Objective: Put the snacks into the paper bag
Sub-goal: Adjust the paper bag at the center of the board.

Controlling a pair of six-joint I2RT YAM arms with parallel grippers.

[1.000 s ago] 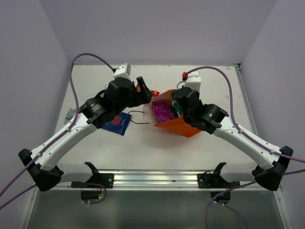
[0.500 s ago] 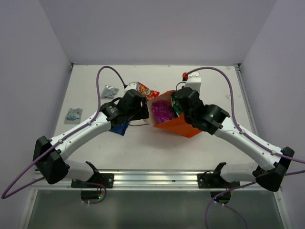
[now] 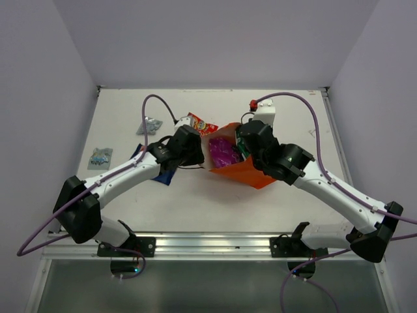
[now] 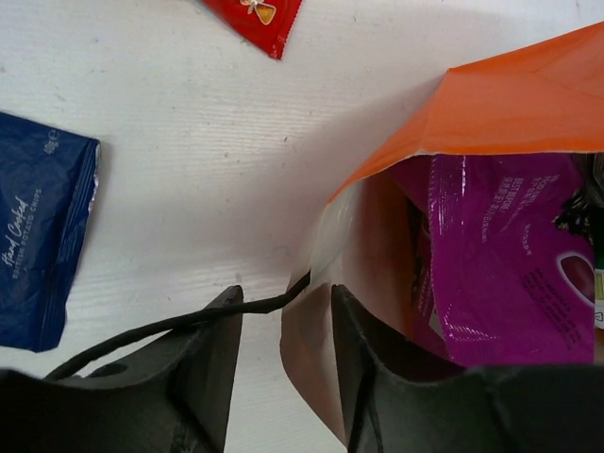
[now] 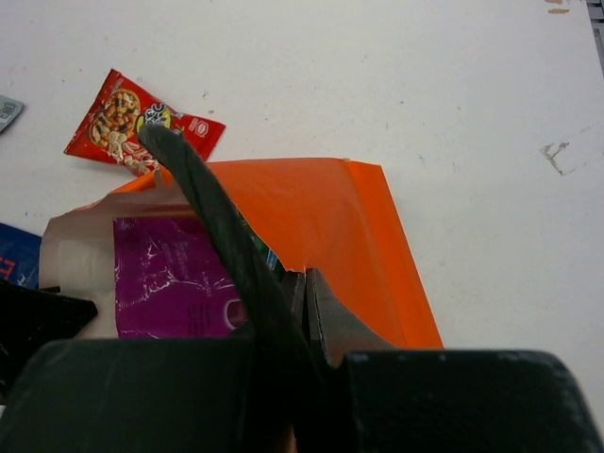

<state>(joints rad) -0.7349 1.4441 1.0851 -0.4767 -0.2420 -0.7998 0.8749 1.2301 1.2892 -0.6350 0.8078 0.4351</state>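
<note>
The orange paper bag point(image 3: 244, 171) lies mid-table with its mouth facing left. The magenta-purple packet point(image 3: 223, 151) is inside it, also in the left wrist view point(image 4: 491, 255) and the right wrist view point(image 5: 170, 274). My right gripper point(image 3: 242, 147) is shut on the bag's upper rim point(image 5: 321, 208). My left gripper point(image 4: 283, 297) is open at the mouth, with the bag's near wall between the jaws and a black cord handle point(image 4: 189, 321) across one finger. The red packet point(image 3: 201, 123) lies behind the bag. The dark blue packet point(image 4: 38, 236) lies under my left arm. The silver-grey packet point(image 3: 151, 124) and a pale greenish packet point(image 3: 100, 158) lie far left.
A small red knob point(image 3: 253, 103) and a white box point(image 3: 265, 112) sit on my right arm's wrist. A metal rail point(image 3: 208, 244) runs along the near edge. Pale walls close the table on the left, back and right.
My left arm swung down, uncovering the red and silver-grey packets, and its gripper came to the bag's mouth. The right gripper and the bag stayed put.
</note>
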